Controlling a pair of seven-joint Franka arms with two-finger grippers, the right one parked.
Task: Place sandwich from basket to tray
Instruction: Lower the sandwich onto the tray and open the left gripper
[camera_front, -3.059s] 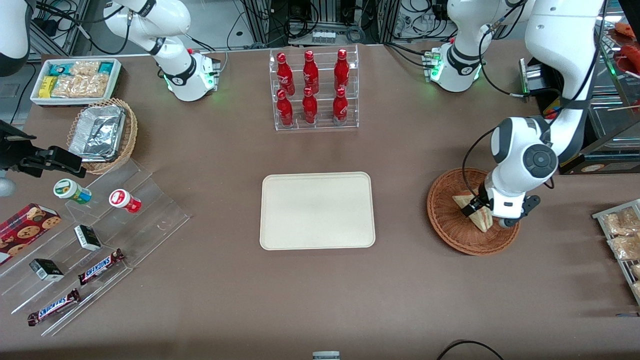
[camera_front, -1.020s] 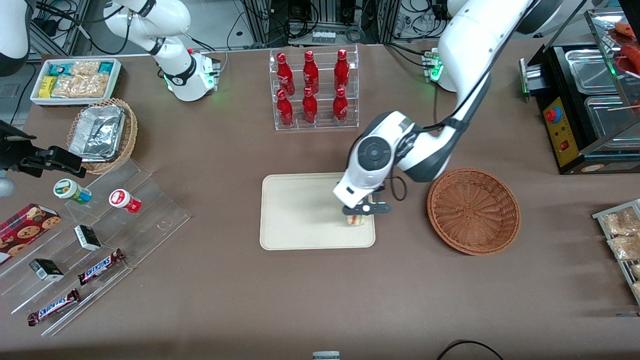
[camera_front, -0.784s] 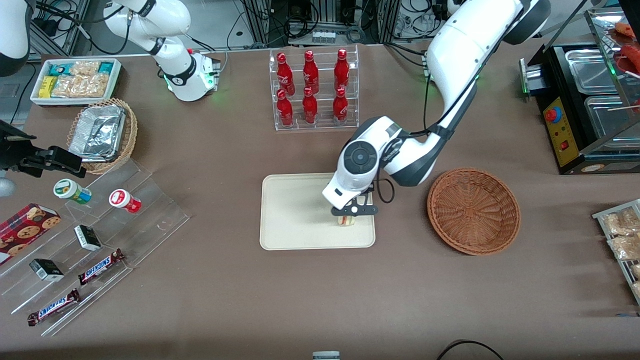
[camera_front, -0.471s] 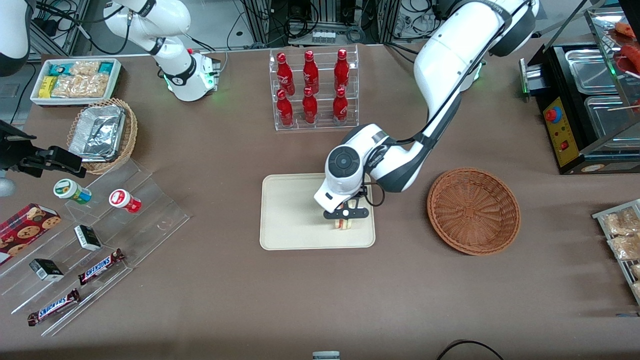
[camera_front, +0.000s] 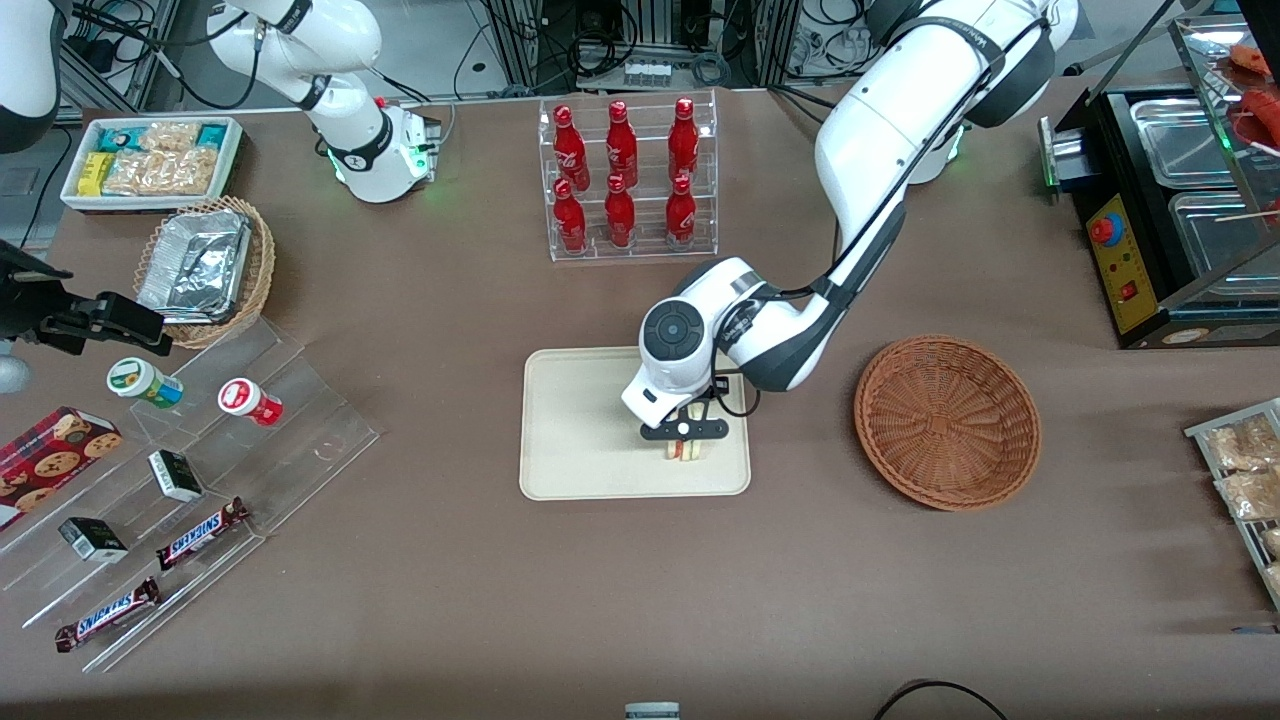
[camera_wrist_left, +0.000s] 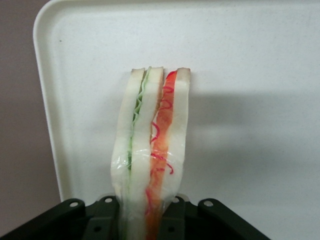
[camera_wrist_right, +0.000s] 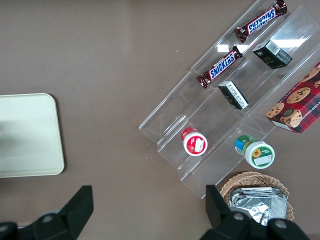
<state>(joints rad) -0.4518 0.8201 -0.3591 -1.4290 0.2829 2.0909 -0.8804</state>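
pincer (camera_front: 684, 436) clamped on the sandwich (camera_front: 684, 449) | sandwich hangs edge-down over the tray's (camera_front: 580, 420) middle, slightly toward 4 o'clock | basket (camera_front: 946, 421) sits at the tray's 3 o'clock on the tabletop (camera_front: 640, 580)

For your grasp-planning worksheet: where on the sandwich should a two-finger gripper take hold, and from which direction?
Grip the two flat bread faces of the sandwich, coming from above: it is a thin wedge standing on edge over the tray. The gripper is shut on it exactly so, pressing across its layers.
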